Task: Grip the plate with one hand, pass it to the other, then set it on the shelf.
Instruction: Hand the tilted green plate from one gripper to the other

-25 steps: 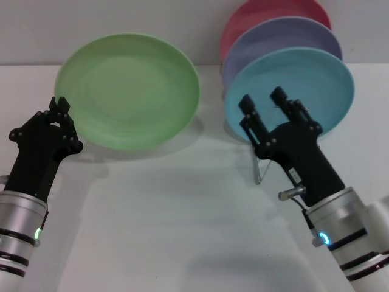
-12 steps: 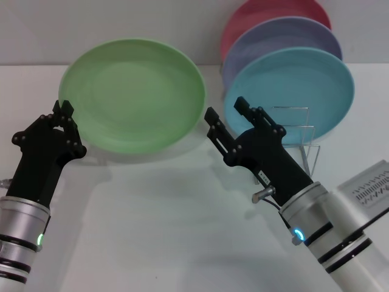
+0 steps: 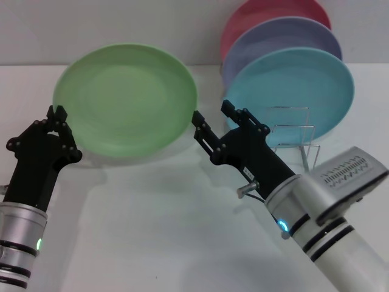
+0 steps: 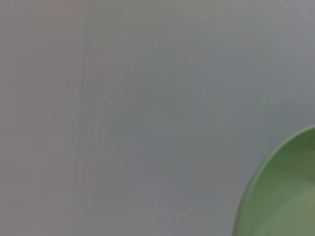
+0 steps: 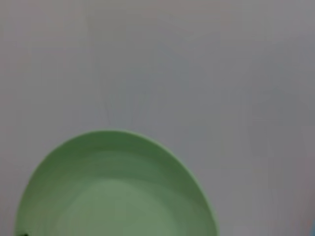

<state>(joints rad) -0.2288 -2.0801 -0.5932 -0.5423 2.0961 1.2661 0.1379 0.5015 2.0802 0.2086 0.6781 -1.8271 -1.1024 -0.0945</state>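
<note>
A: The plate (image 3: 124, 98), pale green, hangs tilted above the white table (image 3: 158, 231), its face turned to the head camera. The left gripper (image 3: 59, 114) has it by the near-left rim, fingers pinched closed on the edge.

B: And what has changed?

A: The right gripper (image 3: 211, 123) has come across. A second ago it stood in front of the light blue plate (image 3: 292, 91); now it sits just beside the green plate's right rim, its fingers spread wide with nothing between them. The plate itself has drifted a little leftward and sits slightly lower in the head camera's view.

B: So the handover is close?

A: It looks so. The first grip is done, and the right gripper seems lined up to take the opposite edge, though it is not yet touching. The right wrist view shows the plate's face filling the lower part of the picture.

B: And the shelf (image 3: 292, 137)?

A: The move has uncovered it: silver wire loops behind the right arm, with the blue, lilac plate (image 3: 282, 36) and pink plate (image 3: 273, 11) standing in it. The nearest loops appear free for the green plate.
</note>
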